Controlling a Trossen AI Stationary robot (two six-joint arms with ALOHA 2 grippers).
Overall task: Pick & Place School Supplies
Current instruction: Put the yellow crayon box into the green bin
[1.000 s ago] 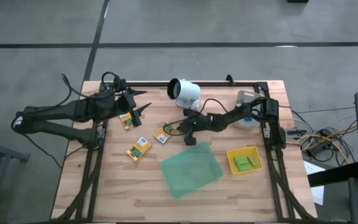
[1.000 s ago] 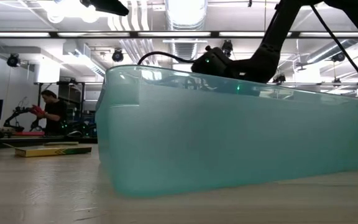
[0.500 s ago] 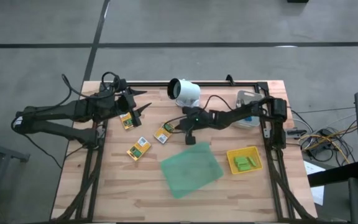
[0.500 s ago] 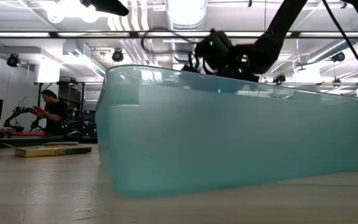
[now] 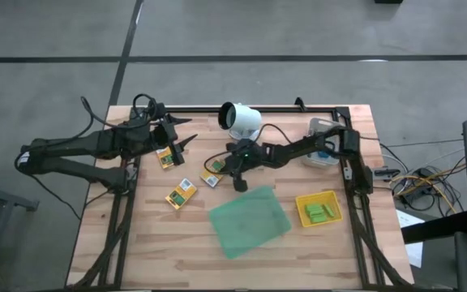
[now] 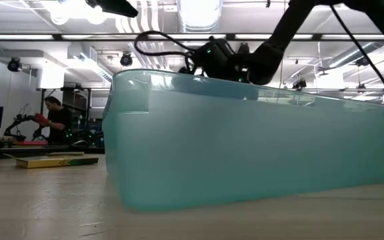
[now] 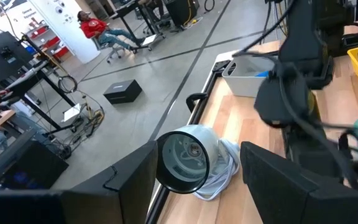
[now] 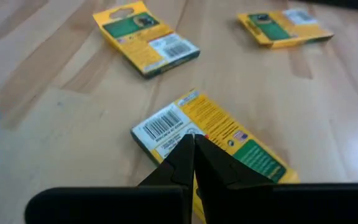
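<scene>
The wooden tabletop carried a green tray and a yellow tray holding green blocks. Three packets lay left of centre. The right claw, fingers together and empty, hovered over the middle packet. The left claw, fingers apart, waited near the far-left packet.

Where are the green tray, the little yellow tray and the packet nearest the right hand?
Flat translucent green tray (image 5: 250, 221), high view, its bare middle.
Shallow yellow tray (image 5: 306, 199), high view, its rim.
Yellow-and-green printed packet (image 8: 213, 134), right wrist view, its printed face.
</scene>
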